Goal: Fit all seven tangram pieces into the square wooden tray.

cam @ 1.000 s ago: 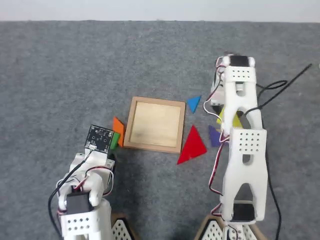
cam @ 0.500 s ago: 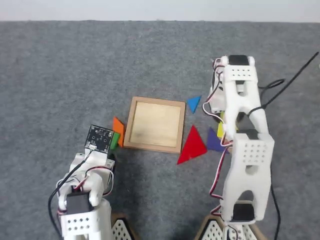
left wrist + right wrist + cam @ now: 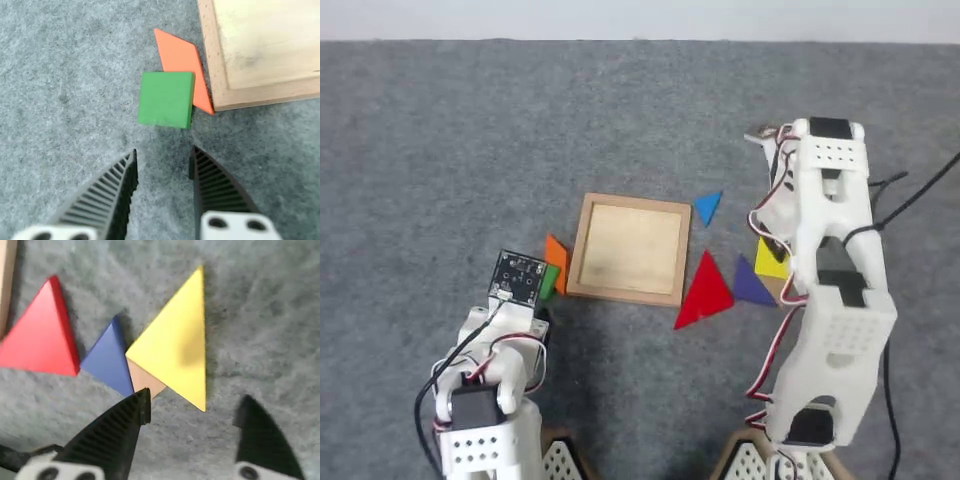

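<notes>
The square wooden tray (image 3: 630,250) holds nothing, every piece lying outside it. The right gripper (image 3: 195,404) hangs with jaws apart and empty over the yellow triangle (image 3: 177,350), which lies right of the tray, beyond the red triangle (image 3: 42,335) and the indigo triangle (image 3: 107,360); it rests partly on a tan piece (image 3: 145,382) and touches the indigo one, so a closing grip is liable to drag those neighbours or slip off the thin edge. The left gripper (image 3: 164,154), jaws likewise apart, sits near the green square (image 3: 166,98), which overlaps the orange parallelogram (image 3: 177,52) just beside the tray's left rim; a pick there may shove both against the rim.
</notes>
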